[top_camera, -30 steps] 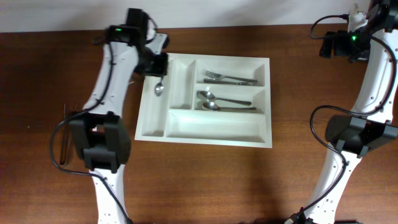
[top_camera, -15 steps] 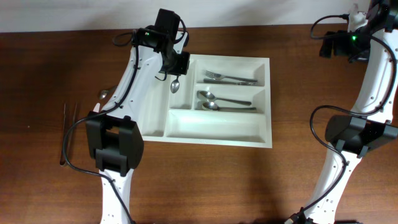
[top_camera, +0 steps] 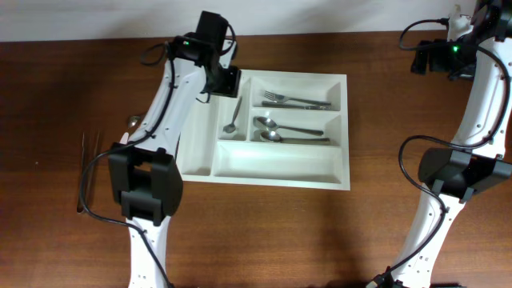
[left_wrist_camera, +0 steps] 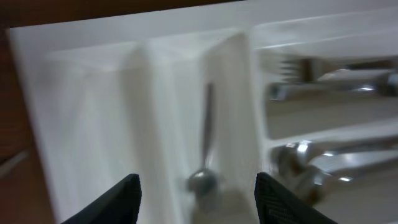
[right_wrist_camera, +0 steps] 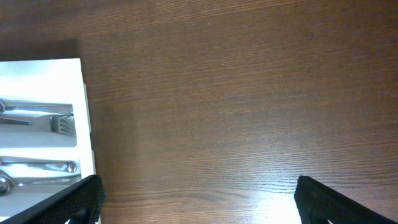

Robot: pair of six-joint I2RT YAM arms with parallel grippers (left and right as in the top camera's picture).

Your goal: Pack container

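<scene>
The white cutlery tray [top_camera: 264,168] lies mid-table. A small spoon [top_camera: 232,117] lies in its second narrow upright compartment; it also shows in the left wrist view [left_wrist_camera: 205,162]. Forks [top_camera: 296,101] lie in the top long compartment, two spoons [top_camera: 288,132] in the middle one. My left gripper [top_camera: 226,82] is open and empty at the tray's top left corner, above the small spoon [left_wrist_camera: 198,199]. My right gripper [top_camera: 436,58] is open and empty at the far right, over bare table [right_wrist_camera: 196,205].
On the table left of the tray lie thin utensils [top_camera: 86,172] and a spoon [top_camera: 133,122] partly hidden by the left arm. The tray's right edge [right_wrist_camera: 84,112] shows in the right wrist view.
The small spoon, held hanging from my left gripper before, now lies in the second narrow compartment. My left gripper has let go and opened. The right arm has not moved.
</scene>
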